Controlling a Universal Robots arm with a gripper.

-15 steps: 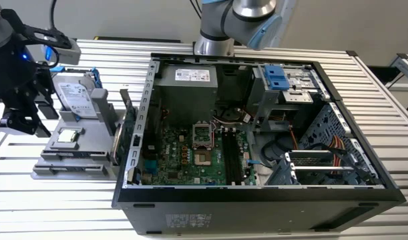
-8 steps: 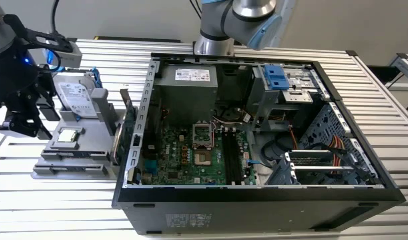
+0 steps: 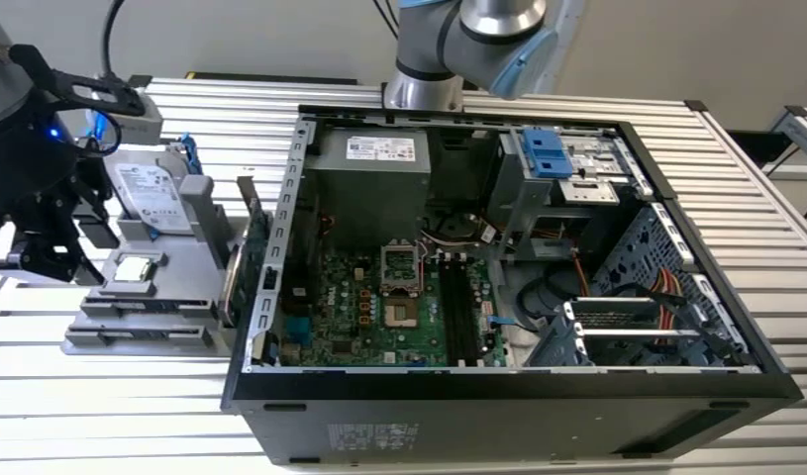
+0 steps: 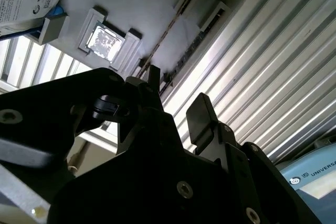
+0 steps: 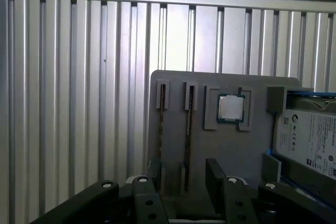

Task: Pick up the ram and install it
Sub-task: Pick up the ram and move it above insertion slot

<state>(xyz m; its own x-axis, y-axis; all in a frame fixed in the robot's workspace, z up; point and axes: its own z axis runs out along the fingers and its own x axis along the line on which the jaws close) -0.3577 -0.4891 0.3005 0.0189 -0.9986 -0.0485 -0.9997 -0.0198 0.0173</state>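
Zero steps done: ram (image 5: 187,129) stands edge-up in its tray (image 5: 173,80) slot, beside the processor (image 5: 231,108); gripper (image 5: 185,169) hovers over it, jaws apart, empty. Pick and install both left.
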